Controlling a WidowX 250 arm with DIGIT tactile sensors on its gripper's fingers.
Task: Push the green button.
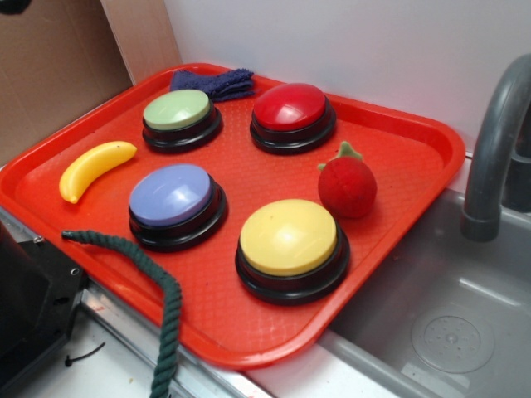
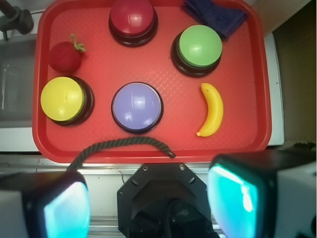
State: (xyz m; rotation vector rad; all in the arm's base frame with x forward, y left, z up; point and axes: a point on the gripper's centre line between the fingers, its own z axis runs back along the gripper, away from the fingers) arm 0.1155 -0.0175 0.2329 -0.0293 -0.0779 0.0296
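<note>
Claw (image 2: 148,208) is hanging spread w/ nothing in it, sitting near tray (image 2: 252,74) edge; green button (image 2: 199,46) is lying ahead-right, past banana (image 2: 212,109).

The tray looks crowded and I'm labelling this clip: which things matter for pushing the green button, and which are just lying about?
For the job:
green button
end effector, open, above the tray's near edge

Lying about:
red button
blue button
yellow button
banana
strawberry
cloth
rope
tray
</note>
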